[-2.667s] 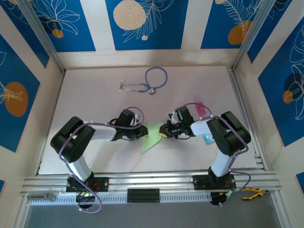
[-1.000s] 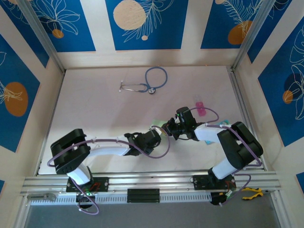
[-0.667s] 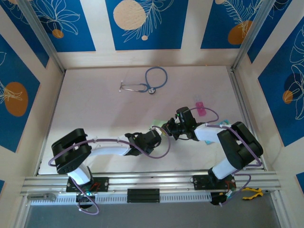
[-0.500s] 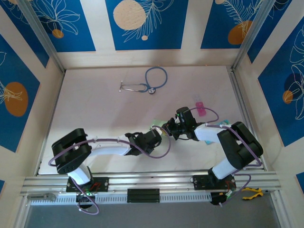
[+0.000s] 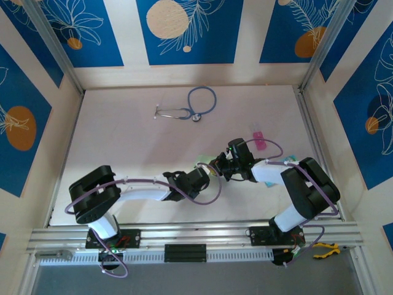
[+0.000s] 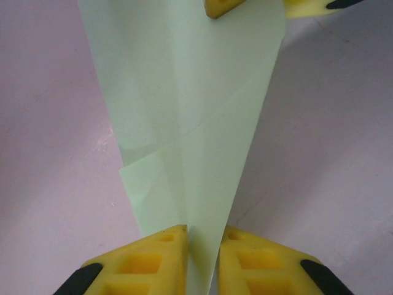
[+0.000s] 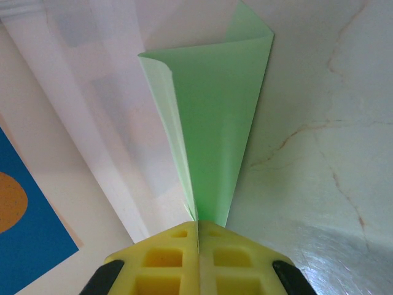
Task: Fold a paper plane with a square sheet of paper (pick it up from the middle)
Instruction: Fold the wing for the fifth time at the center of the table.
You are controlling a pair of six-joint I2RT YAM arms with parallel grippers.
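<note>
The square sheet of paper (image 6: pixel 196 110) is pale green and folded into a narrow pointed dart with a centre crease, the paper plane shape. It hangs above the table between both grippers, near the table's middle (image 5: pixel 202 164). My right gripper (image 7: pixel 198 224) is shut on one narrow end of the paper (image 7: pixel 221 123). At the other end, my left gripper (image 6: pixel 204 232) has its yellow fingers part open around the paper. The right gripper's yellow fingertips (image 6: pixel 221 7) show at the far end of the paper. From above, the two grippers (image 5: pixel 205 174) (image 5: pixel 214 167) nearly touch.
A blue stethoscope (image 5: pixel 190 106) lies at the back of the table. A small pink block (image 5: pixel 259 140) sits behind the right arm, and a teal packet (image 5: pixel 289 159) peeks out beside it. Metal posts and patterned walls enclose the table.
Since the earliest frame the paper has left the table and the left arm has swung right to meet the right gripper. Over the last second the left jaws stayed part open around the paper.
</note>
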